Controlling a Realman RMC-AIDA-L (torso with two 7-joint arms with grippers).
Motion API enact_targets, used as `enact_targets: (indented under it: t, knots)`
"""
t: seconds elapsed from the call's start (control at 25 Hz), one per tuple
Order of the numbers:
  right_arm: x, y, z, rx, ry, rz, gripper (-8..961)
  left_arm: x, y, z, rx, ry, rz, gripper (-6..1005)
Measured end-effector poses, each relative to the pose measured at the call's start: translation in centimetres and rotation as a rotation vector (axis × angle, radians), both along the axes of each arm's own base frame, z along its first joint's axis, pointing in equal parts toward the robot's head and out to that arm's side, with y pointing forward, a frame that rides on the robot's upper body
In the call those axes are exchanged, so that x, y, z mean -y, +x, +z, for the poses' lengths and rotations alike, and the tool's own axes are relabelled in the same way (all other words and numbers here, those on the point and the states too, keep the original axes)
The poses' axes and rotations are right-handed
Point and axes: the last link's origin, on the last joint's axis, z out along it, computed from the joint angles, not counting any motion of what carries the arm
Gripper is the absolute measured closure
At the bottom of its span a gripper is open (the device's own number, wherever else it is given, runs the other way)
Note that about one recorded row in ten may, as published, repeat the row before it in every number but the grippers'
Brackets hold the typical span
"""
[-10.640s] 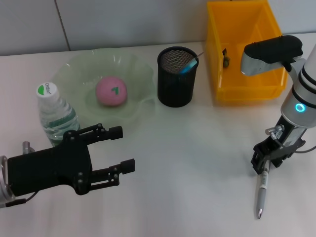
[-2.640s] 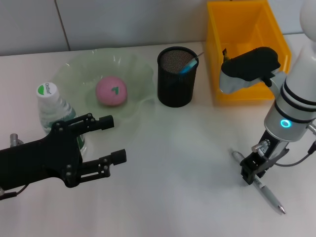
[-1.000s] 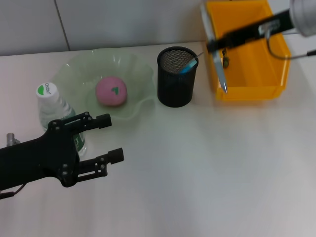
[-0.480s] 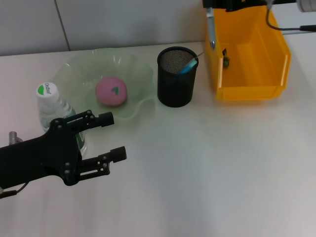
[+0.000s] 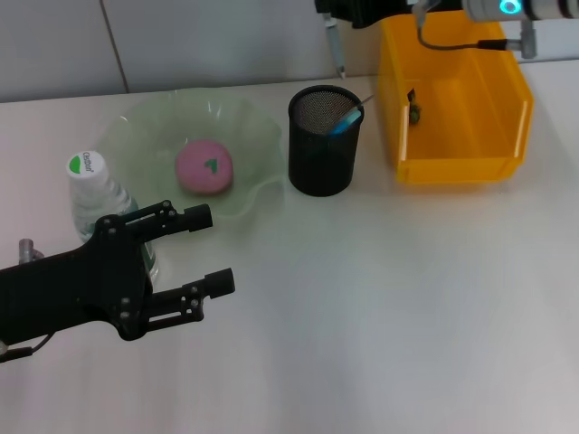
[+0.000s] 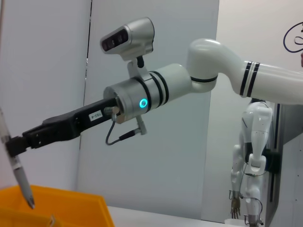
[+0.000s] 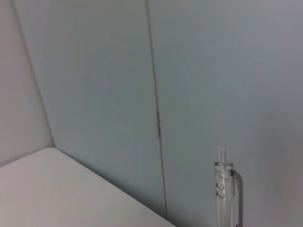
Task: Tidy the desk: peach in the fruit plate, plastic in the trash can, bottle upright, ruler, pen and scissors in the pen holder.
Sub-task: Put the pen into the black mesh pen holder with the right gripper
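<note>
My right gripper [image 5: 338,13] is at the top edge of the head view, shut on the clear pen [image 5: 336,51]. The pen hangs tip down, above and just behind the black mesh pen holder [image 5: 323,154]. The left wrist view shows the same pen [image 6: 19,177] in the right gripper [image 6: 12,144]. The pen's top [image 7: 227,194] shows in the right wrist view. A blue item [image 5: 344,118] sticks out of the holder. The pink peach [image 5: 204,167] lies in the green fruit plate [image 5: 249,127]. The bottle [image 5: 90,185] stands upright behind my open left gripper [image 5: 206,250].
The yellow trash can [image 5: 457,163] stands right of the pen holder with a small dark object [image 5: 413,108] inside it. The table's edge runs below my right arm in the left wrist view. A wall rises behind the table.
My right gripper has carried the pen leftward, from over the trash can's left wall to over the pen holder. The left arm has barely shifted.
</note>
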Motion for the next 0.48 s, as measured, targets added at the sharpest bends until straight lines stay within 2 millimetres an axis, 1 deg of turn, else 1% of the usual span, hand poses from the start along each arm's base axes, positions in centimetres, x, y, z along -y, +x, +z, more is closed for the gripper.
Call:
enact_targets:
  t: [0.04, 0.2, 0.24, 0.48]
  knots:
    - [-0.3, 0.0, -0.5, 0.021, 0.000, 0.023, 827, 0.0, 0.0, 0.0, 0.000, 0.000, -0.001, 237]
    - [-0.7, 0.5, -1.0, 0.037, 0.023, 0.043, 827, 0.0, 0.0, 0.0, 0.000, 0.000, -0.002, 237]
    - [-0.9, 0.7, -1.5, 0.023, 0.028, 0.053, 827, 0.0, 0.0, 0.0, -0.001, 0.003, -0.004, 237]
    - [-1.2, 1.3, -2.3, 0.000, 0.033, 0.044, 827, 0.2, -0.1, 0.0, -0.003, 0.013, -0.013, 237]
